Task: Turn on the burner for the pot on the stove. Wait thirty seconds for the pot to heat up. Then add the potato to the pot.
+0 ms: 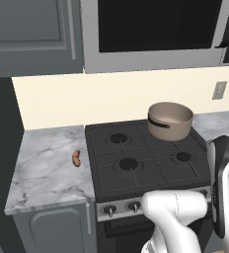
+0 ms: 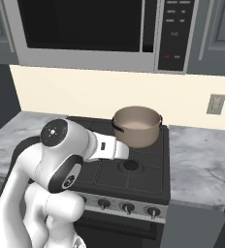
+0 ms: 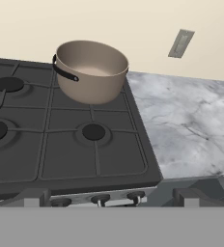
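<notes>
The tan pot (image 1: 170, 121) stands lidless and with nothing inside on the back right burner of the black stove (image 1: 136, 175), its dark handle facing the front left. In the hand view the pot (image 3: 91, 71) is at the upper left, above the front right burner. The small orange-brown potato (image 1: 76, 158) lies on the marble counter left of the stove. Small dark knobs (image 2: 128, 208) line the silver front panel. My gripper (image 3: 114, 198) hovers in front of the stove's right half, near the knobs (image 3: 100, 198), open, with nothing between its widely spread tips.
A microwave (image 1: 161, 24) hangs over the stove. Marble counters flank it, to the left (image 1: 42, 173) and to the right (image 2: 201, 160). A wall outlet (image 2: 216, 103) sits behind the right counter. My own white arm (image 2: 66, 150) covers the stove's front left in the right base view.
</notes>
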